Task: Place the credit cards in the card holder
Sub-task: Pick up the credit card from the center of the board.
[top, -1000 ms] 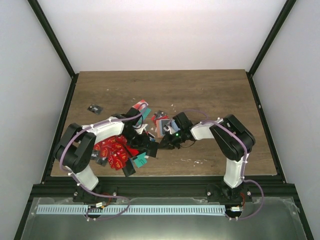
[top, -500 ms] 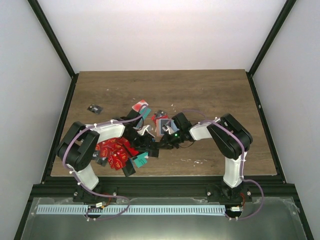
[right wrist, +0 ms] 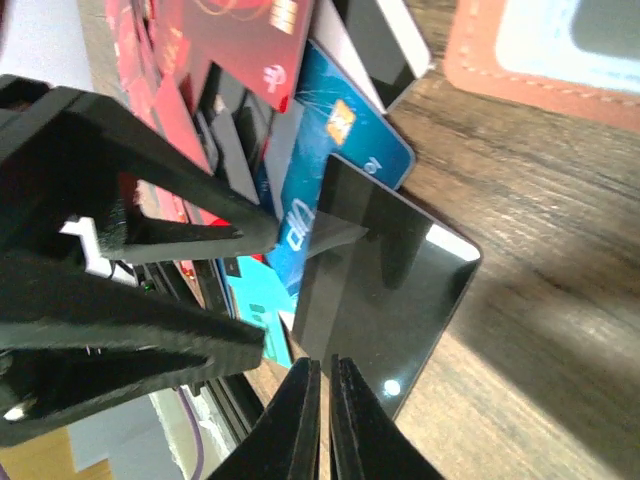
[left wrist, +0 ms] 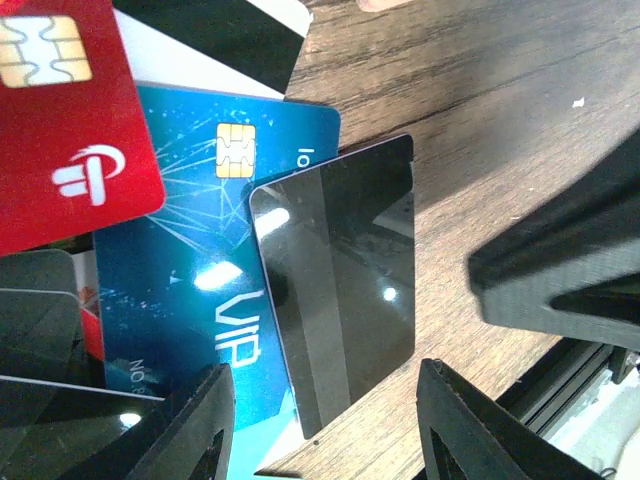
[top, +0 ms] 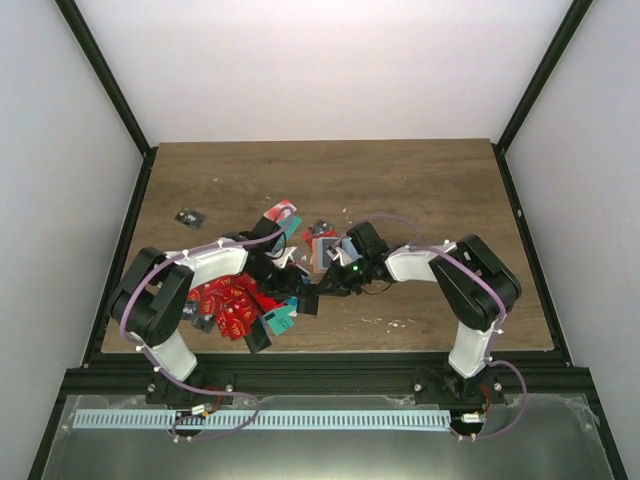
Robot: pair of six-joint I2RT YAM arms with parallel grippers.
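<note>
left gripper (left wrist: 322, 400): jaws apart, straddling the black card (left wrist: 340, 300)
right gripper (right wrist: 325, 370): fingers together at black card's edge
black card: overlaps blue card (left wrist: 170, 300) and table (left wrist: 480, 120)
card holder (right wrist: 540, 50): on table, beside card pile (top: 225, 305)

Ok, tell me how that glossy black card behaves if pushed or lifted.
The glossy black plastic card shows sharp reflections, so it probably slides when pushed. It lies flat with straight edges, so likely stiff and light. Part rests on the blue VIP card, part on the wooden tabletop; its thin edge may be hard to lift.
</note>
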